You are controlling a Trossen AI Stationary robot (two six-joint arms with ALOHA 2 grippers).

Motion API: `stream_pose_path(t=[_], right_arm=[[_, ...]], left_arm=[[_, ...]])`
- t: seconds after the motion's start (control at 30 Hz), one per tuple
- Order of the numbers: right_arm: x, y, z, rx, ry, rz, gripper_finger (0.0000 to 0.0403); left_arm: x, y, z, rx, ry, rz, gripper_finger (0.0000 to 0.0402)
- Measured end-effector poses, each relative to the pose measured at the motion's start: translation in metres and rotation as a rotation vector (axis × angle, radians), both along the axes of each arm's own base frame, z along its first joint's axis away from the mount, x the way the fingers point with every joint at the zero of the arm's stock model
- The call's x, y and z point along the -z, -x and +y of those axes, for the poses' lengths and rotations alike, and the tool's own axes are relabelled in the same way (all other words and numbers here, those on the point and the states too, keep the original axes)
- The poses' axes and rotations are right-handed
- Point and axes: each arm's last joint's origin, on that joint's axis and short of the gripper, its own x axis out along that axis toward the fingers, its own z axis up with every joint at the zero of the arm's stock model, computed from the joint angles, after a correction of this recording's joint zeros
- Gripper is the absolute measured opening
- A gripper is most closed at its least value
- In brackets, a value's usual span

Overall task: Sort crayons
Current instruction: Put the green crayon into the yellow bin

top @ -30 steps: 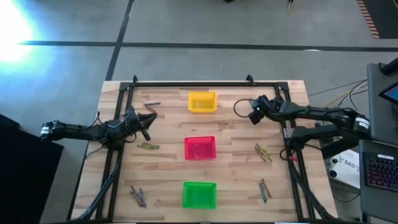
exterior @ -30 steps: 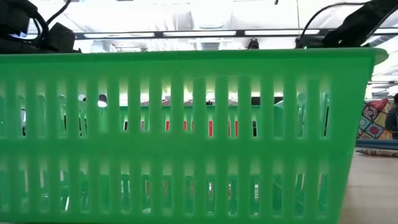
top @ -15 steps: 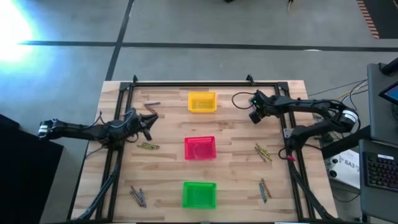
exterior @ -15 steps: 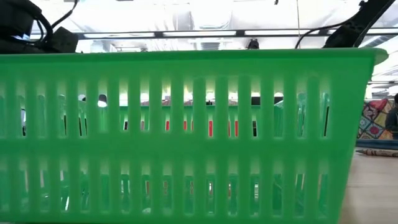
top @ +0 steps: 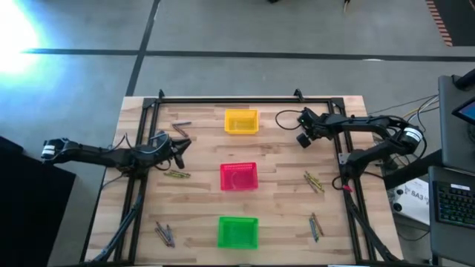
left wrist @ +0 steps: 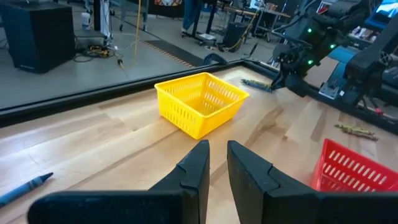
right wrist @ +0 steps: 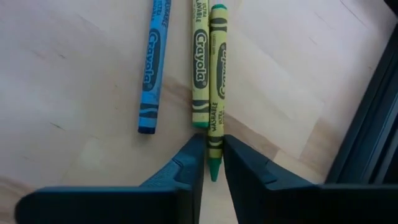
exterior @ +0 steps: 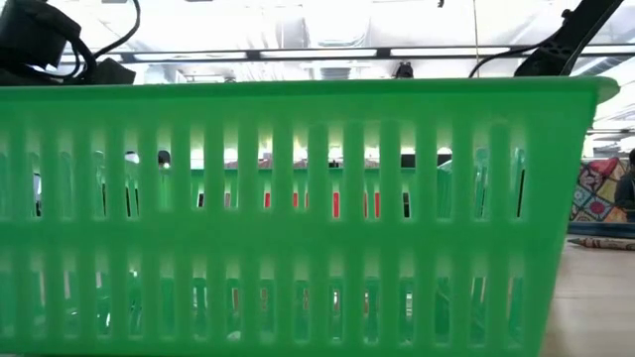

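On the pale wood-plank desk (top: 282,215), ringed by a black frame on grey concrete floor, three baskets stood in a line: yellow basket (top: 241,122), red basket (top: 239,177), green basket (top: 237,231). Right tool (right wrist: 212,163), near the desk's far right corner, had its fingers nearly together around the tip of a green crayon (right wrist: 216,93), its long axis running straight away from the tool, parallel to and touching another green crayon (right wrist: 199,65); a blue crayon (right wrist: 150,68) lay just beside. Left tool (left wrist: 217,163), fingers almost closed, held nothing, aimed at the yellow basket. Low view was blocked by the green basket.
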Motion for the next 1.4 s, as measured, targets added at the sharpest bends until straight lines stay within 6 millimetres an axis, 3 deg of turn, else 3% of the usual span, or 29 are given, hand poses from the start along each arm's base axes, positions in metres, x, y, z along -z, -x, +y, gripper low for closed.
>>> stream_pose_path(t=[0.2, 0.4, 0.73, 0.83, 1.07, 1.4], right_arm=[[-0.002, 0.000, 0.000, -0.035, -0.010, -0.011, 0.0015], [-0.008, 0.003, 0.003, -0.025, 0.000, -0.008, 0.0010], [-0.053, 0.005, 0.016, -0.057, 0.150, -0.234, 0.0009], [-0.061, -0.009, 0.017, -0.160, 0.155, -0.417, 0.0009], [-0.073, -0.065, 0.011, -0.455, 0.166, -0.853, 0.0009], [-0.060, -0.140, -0.011, -0.530, 0.113, -0.840, 0.0010]], left_arm=[[0.003, -0.003, 0.000, -0.002, 0.002, 0.020, 0.0040], [0.007, -0.006, 0.000, -0.003, 0.003, 0.055, 0.0040], [0.006, -0.013, -0.001, 0.002, -0.030, 0.040, 0.0040], [0.007, -0.015, -0.001, 0.002, -0.034, 0.043, 0.0040], [0.007, -0.022, -0.001, 0.001, -0.031, 0.016, 0.0040], [0.013, -0.033, -0.001, -0.007, 0.000, 0.052, 0.0040]])
